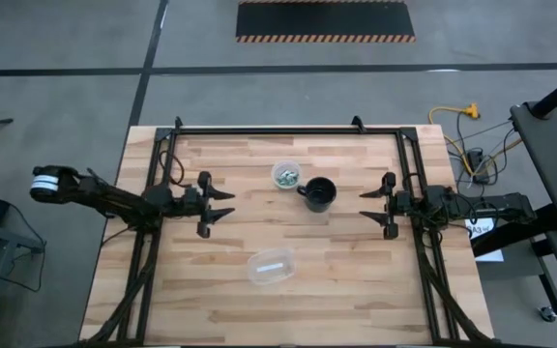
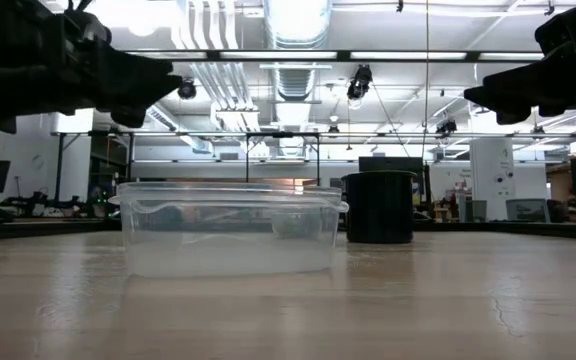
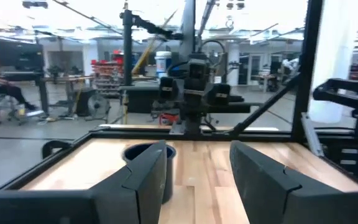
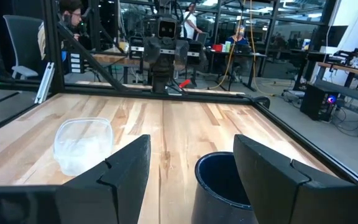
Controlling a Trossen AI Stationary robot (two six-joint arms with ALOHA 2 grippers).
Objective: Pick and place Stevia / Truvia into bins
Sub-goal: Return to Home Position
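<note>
Hovering at nine o'clock over the wooden table [image 1: 356, 280], my left gripper [image 1: 226, 204] is partly open, holding nothing; my right gripper [image 1: 366, 205] mirrors it at three. The green-and-white paper sweetener packets [image 1: 285, 175] lie inside the small round clear plastic cup [image 1: 275, 170] at twelve (just beside a black mug [image 1: 322, 194]), so I judge both arms stand aside with nothing left to carry.

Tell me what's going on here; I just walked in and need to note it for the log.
Nothing is being handled right now. The left hand and right hand hover open and empty at opposite sides of the table, facing each other. Green-and-white sweetener packets lie in the small round clear cup beside the black mug. The larger oval tub stands apart from them.
</note>
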